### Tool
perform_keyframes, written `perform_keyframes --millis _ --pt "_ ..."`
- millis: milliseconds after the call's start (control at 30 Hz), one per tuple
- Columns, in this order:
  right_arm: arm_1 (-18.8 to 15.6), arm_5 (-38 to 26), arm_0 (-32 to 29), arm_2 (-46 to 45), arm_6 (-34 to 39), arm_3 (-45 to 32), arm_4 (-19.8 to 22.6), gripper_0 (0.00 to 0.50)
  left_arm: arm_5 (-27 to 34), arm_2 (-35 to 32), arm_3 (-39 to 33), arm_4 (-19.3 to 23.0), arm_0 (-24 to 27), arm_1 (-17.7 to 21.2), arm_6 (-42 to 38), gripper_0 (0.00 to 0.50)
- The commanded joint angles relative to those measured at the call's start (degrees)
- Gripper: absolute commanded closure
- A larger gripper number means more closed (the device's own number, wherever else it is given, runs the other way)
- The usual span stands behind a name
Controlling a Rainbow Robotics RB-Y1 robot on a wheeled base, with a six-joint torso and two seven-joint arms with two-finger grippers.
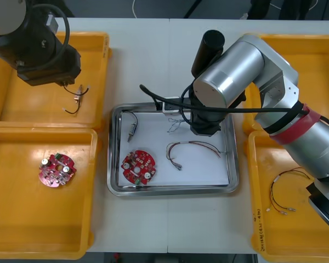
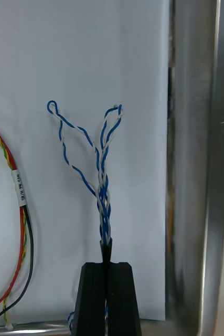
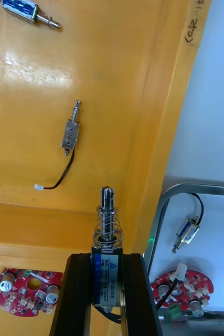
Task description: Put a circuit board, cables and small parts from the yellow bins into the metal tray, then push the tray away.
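Holding the blue and white cable (image 2: 104, 184): we see the right gripper (image 2: 107, 266) with its fingers pressed together on the twisted strands, over the white inside of the metal tray (image 1: 170, 190), toward its far right corner.
Left side: we find the left gripper (image 3: 107, 258) with its fingers clamped on a small metal part (image 3: 107, 220) with a spring, above the far left yellow bin (image 1: 101, 55), toward that bin's near right corner.
Tray contents: a circuit board (image 1: 138, 167) sits at the near left corner, a black-cabled part (image 1: 132, 127) at the far left corner, a red and yellow cable (image 1: 192, 147) at the middle.
Left bins: we see a second board (image 1: 56, 169) on the floor of the near left yellow bin (image 1: 44, 230).
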State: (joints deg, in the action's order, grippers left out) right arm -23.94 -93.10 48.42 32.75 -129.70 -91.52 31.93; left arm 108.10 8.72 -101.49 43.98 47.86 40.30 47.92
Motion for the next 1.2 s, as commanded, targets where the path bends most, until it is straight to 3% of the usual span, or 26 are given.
perform_keyframes --millis 33,233,433,500,533,567,600,667,967,1200 --pt "0.92 1.96 2.38 1.97 1.82 2.84 0.5 0.5 0.53 -1.25 -2.4 1.02 -0.22 2.23 1.12 0.5" --pt "0.92 5.92 2.21 5.22 2.61 4.69 0.94 0.5 0.53 -1.25 -2.48 1.02 -0.22 2.15 1.12 0.5" --pt "0.92 5.83 2.21 5.22 2.88 4.34 1.56 0.5 0.71 -1.25 -2.48 1.02 -0.22 2.15 1.12 0.5" --pt "0.92 5.83 2.21 5.22 2.88 3.9 1.47 0.468 0.8 -1.25 -2.4 1.11 -0.22 2.15 1.12 0.499" --pt "0.92 5.83 2.21 5.22 2.97 3.55 1.12 0.414 0.88 -1.25 -2.48 1.11 -0.22 2.15 1.12 0.499" --pt "0.92 5.83 2.21 5.22 2.88 3.28 0.59 0.322 0.88 -1.25 -2.48 1.11 -0.22 2.23 1.12 0.5" --pt "0.92 5.83 2.21 5.22 2.88 3.11 0.24 0.15 0.88 -1.25 -2.48 1.11 -0.22 2.23 1.12 0.5" --pt "0.92 5.83 2.21 5.22 2.97 3.02 0.15 0.0 0.88 -1.25 -2.48 1.11 -0.22 2.15 1.12 0.5" --pt "0.92 4.42 2.21 4.52 3.14 1.7 -0.2 0.0 1.06 -1.25 -2.48 1.2 -0.22 2.15 1.21 0.5" --pt "1.0 1.43 2.21 4.43 3.14 -2.61 -3.72 0.0 0.97 -1.25 -2.57 1.2 -0.22 2.15 1.21 0.499"
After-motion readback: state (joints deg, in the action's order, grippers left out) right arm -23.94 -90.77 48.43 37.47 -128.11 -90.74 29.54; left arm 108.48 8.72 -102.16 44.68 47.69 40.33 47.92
